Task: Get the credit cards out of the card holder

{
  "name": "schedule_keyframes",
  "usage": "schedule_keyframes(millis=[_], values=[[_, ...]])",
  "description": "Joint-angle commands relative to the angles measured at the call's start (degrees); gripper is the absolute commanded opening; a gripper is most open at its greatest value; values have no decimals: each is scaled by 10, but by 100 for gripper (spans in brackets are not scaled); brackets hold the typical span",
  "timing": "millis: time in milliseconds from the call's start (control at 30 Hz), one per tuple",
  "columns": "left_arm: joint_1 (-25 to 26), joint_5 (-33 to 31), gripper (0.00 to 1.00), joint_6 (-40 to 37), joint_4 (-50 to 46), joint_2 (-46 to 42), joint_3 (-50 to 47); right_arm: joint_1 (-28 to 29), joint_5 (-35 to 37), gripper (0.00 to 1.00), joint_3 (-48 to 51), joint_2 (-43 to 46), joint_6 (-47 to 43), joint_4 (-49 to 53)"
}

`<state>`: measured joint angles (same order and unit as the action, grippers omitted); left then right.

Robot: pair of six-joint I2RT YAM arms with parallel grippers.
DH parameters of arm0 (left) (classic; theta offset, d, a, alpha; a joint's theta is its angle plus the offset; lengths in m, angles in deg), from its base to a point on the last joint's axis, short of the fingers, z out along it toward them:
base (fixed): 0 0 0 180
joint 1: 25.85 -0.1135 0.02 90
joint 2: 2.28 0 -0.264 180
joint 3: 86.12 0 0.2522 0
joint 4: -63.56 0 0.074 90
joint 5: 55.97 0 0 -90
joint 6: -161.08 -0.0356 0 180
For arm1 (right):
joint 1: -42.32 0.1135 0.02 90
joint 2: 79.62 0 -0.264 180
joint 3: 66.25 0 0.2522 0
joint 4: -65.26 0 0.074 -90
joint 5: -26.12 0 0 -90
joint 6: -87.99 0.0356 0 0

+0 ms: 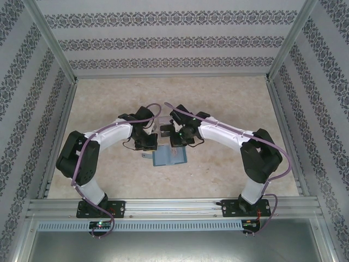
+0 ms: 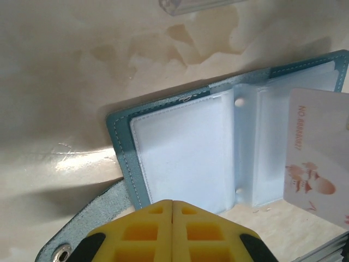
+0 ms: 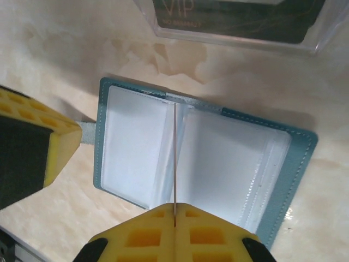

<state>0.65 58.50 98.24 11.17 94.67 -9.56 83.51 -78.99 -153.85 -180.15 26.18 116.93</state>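
Note:
The teal card holder [image 3: 229,164] [image 1: 169,158] lies open on the table, its clear pocket faces up, below both grippers. My right gripper [image 3: 175,206] is shut on a pale pinkish-white credit card [image 3: 175,158], held upright and seen edge-on over the holder's middle fold. In the left wrist view that card [image 2: 319,153] hangs over the right panel. My left gripper [image 2: 173,203] is shut with nothing between its fingers, its tips at the near edge of the card holder's [image 2: 180,153] left panel. The strap tab [image 2: 82,234] sticks out beside it.
A clear plastic tray [image 3: 240,39] stands just beyond the holder, with a dark card marked VIP [image 3: 234,16] inside. The left gripper's yellow finger [image 3: 38,153] sits close to the holder's left edge. Patterned walls and metal rails [image 1: 163,206] frame the marble table.

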Motion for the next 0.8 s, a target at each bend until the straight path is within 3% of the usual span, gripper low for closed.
schedule_keyframes(millis=[0, 167, 433, 767], values=[[-8, -21, 6, -14, -14, -20, -6, -10, -27, 5, -38, 21, -142, 50], [-31, -30, 6, -26, -14, -26, -20, -35, -49, 6, -89, -3, -304, 113], [-59, -28, 6, -39, -17, -31, -36, -51, -15, 6, -173, -40, -580, 210], [-68, -39, 7, -37, -18, -36, -49, -57, 20, 1, -242, -78, -823, 244]])
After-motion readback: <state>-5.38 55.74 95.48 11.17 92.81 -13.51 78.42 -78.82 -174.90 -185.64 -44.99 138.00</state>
